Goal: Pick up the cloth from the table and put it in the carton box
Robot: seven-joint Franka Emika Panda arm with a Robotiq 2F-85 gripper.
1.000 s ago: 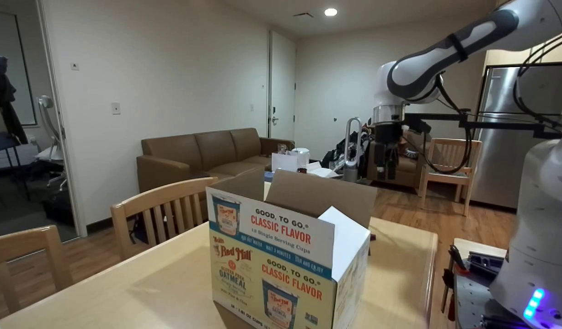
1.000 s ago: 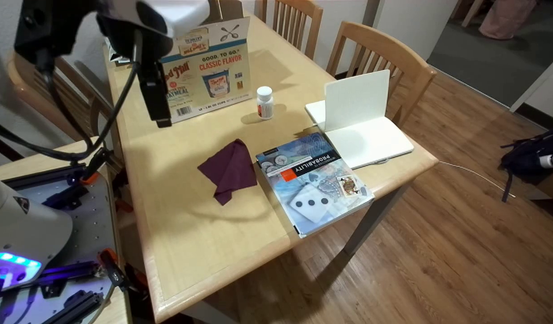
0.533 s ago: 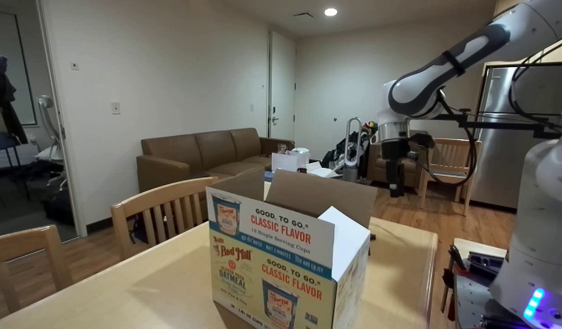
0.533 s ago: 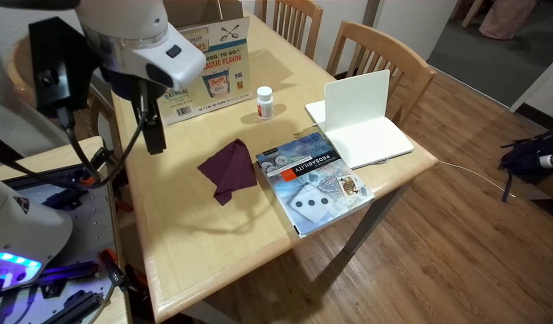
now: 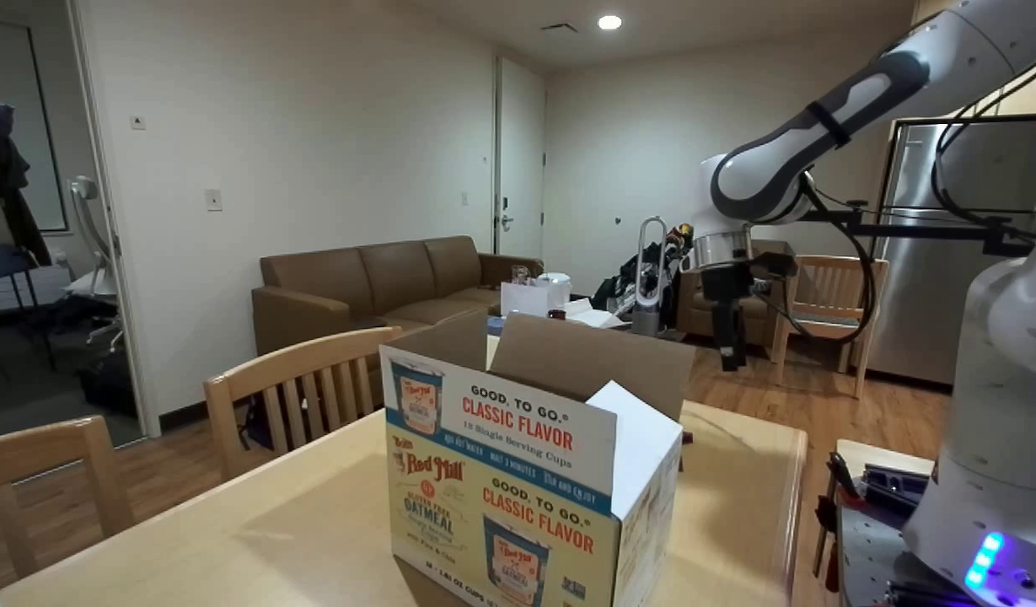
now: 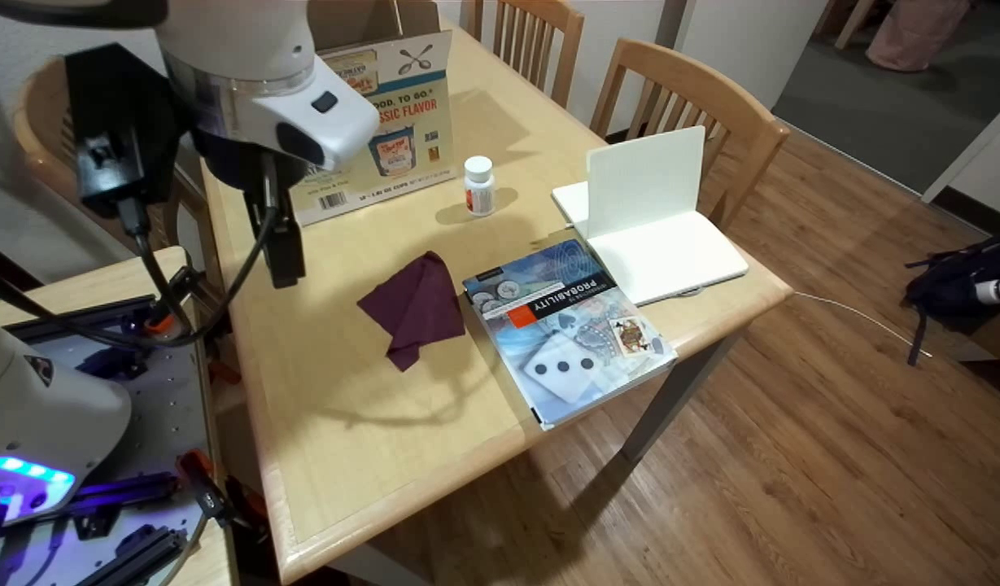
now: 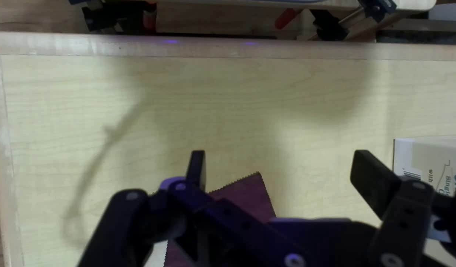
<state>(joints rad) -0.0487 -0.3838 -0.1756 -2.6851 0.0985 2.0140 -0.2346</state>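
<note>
A dark maroon cloth (image 6: 418,313) lies crumpled flat on the light-wood table (image 6: 345,464). In the wrist view one corner of the cloth (image 7: 248,196) shows, the rest largely hidden behind the gripper's links. My gripper (image 7: 281,163) is open and empty, fingers wide apart. In an exterior view the gripper (image 6: 286,281) hangs above the table, between the cloth and the robot's side, not touching the cloth. It also shows in an exterior view (image 5: 730,364). The carton box (image 5: 501,506) stands upright with flaps up; it also shows in the wrist view (image 7: 417,159).
A white pill bottle (image 6: 479,191) stands between the box and the books. A probability textbook (image 6: 565,342) lies right beside the cloth, and an open notebook (image 6: 662,252) lies beyond it. Wooden chairs (image 6: 687,98) stand along the table's far side.
My gripper has come down and shifted a little toward the robot base, mostly in the earlier half second, and slightly lower since. The cloth and the box have not moved.
</note>
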